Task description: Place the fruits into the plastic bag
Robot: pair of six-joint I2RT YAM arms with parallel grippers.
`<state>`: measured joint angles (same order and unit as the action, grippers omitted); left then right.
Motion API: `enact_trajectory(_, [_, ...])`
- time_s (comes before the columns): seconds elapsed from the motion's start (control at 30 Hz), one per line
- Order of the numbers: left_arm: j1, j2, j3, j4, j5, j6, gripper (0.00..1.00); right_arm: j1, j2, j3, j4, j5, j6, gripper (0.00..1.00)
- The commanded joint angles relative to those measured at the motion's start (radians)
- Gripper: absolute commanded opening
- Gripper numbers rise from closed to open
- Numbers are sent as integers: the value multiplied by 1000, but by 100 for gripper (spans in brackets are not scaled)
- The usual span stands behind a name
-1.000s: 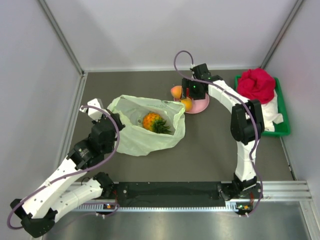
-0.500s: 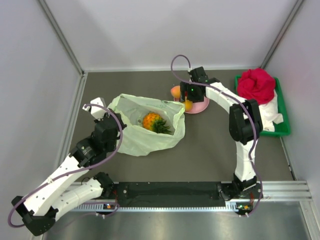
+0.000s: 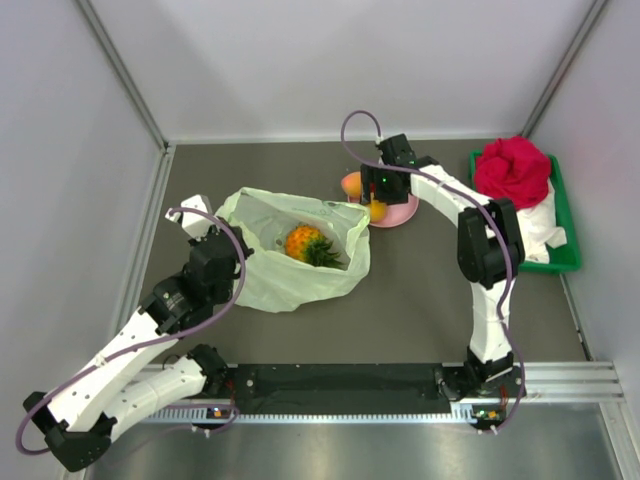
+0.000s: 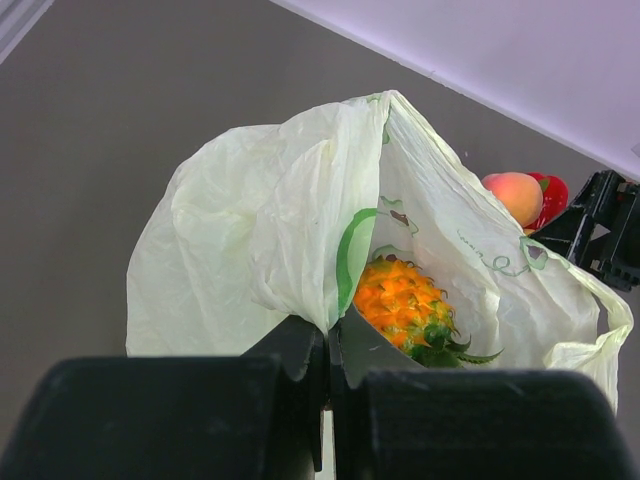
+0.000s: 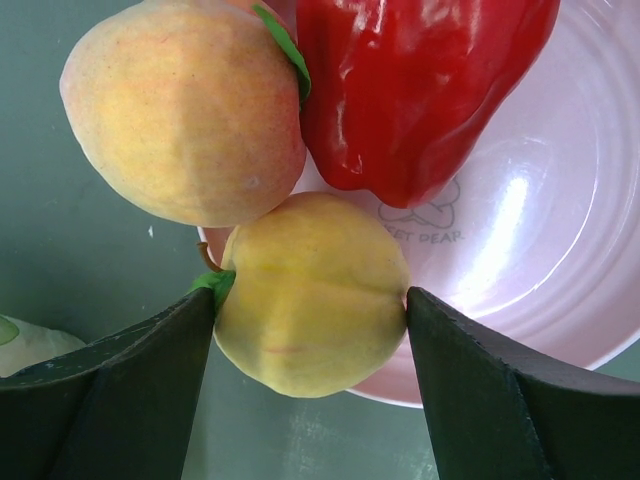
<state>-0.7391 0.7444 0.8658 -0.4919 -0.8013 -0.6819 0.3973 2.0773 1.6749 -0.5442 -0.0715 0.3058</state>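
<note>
On the pink plate (image 5: 560,250) toward the far edge of the table (image 3: 430,290), the right gripper (image 5: 310,298) straddled the yellow peach (image 5: 300,330) with open jaws, wanting a centred squeeze; the left gripper (image 4: 328,345) pinched the rim of the plastic bag (image 4: 230,230).

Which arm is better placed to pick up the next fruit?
Right: the right gripper, open, straddles the yellow fruit on the plate. The left gripper is shut on the bag rim, holding it open.

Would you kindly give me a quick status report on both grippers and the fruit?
Left gripper shut on plastic bag rim, pineapple inside. Right gripper open astride yellow fruit on pink plate. Orange fruit and red fruit close beside.
</note>
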Motion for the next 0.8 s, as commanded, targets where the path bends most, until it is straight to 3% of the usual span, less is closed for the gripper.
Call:
enact_trajectory(0.0, [3,-10,30,23,-3,5,0,9,33,-21,4,22,-23,76])
enact_trajectory(0.1, [3,-8,32,21,-3,5,0,9,30,-23,1,13,-30,72])
enact_trajectory(0.13, [3,-8,32,22,-3,5,0,11,27,-26,6,13,-28,62])
enact_trajectory(0.2, [3,-5,33,24,-3,5,0,11,-5,-46,23,13,-24,54])
enact_trajectory(0.5, [3,1,21,41,5,1,0,-9,-137,-73,0,23,-28,42])
enact_trajectory(0.77, [3,-2,13,49,8,2,0,-34,-255,-176,18,-2,-40,41])
